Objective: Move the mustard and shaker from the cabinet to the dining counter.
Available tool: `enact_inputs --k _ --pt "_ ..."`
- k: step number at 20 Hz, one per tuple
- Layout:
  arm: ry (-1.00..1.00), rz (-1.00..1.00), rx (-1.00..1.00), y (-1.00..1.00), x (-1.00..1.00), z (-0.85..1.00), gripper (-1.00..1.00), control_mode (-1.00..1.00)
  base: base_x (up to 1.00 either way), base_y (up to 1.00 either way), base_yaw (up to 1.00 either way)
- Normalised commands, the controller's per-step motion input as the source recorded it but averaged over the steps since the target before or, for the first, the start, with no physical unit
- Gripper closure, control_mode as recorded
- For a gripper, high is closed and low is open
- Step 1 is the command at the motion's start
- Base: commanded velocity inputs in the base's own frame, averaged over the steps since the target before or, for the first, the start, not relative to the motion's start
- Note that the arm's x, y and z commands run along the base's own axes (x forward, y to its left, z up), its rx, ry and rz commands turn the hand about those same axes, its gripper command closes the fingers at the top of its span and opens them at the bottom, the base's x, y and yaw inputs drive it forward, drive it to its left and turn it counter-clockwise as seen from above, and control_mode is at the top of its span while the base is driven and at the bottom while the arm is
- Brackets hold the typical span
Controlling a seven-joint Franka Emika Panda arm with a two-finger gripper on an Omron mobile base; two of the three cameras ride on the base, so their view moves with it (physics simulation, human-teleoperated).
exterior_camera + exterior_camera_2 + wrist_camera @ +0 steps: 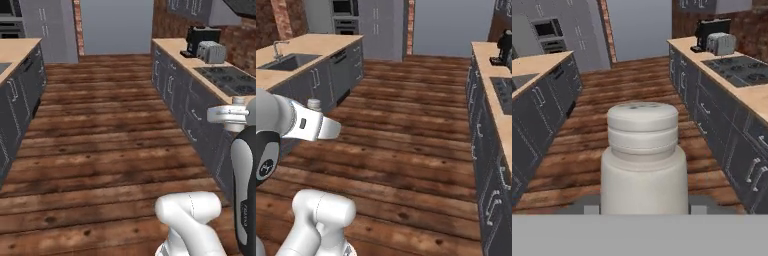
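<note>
End effector point(643, 210) pinching shaker point(643, 155) upright, fingers close against its sides, above wood floor point(632, 80).

toaster point(212, 51) beside coffee machine point(200, 37) | cooktop point(227, 79) | plank floor point(105, 130) | wall ovens point(547, 35)

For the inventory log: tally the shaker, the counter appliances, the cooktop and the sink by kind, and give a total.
shaker: 1
coffee machine: 1
toaster: 1
cooktop: 1
sink: 1
Total: 5
</note>
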Motion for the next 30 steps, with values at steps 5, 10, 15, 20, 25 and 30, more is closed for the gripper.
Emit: enact_inputs --k 5,10,15,20,25,30 --pt "0.00 0.00 0.00 0.00 0.00 0.00 1.00 1.00 -0.04 0.00 1.00" --pt "0.00 0.00 0.00 0.00 0.00 0.00 1.00 1.00 -0.04 0.00 1.00" --pt "0.00 0.00 0.00 0.00 0.00 0.00 1.00 1.00 -0.05 0.01 1.00" --pt "0.00 0.00 0.00 0.00 0.00 0.00 1.00 1.00 -0.04 0.23 0.88" --pt "0.00 0.00 0.00 0.00 0.00 0.00 1.00 1.00 0.43 0.73 0.11" --pt "0.00 0.00 0.00 0.00 0.00 0.00 1.00 1.00 0.51 0.73 0.00"
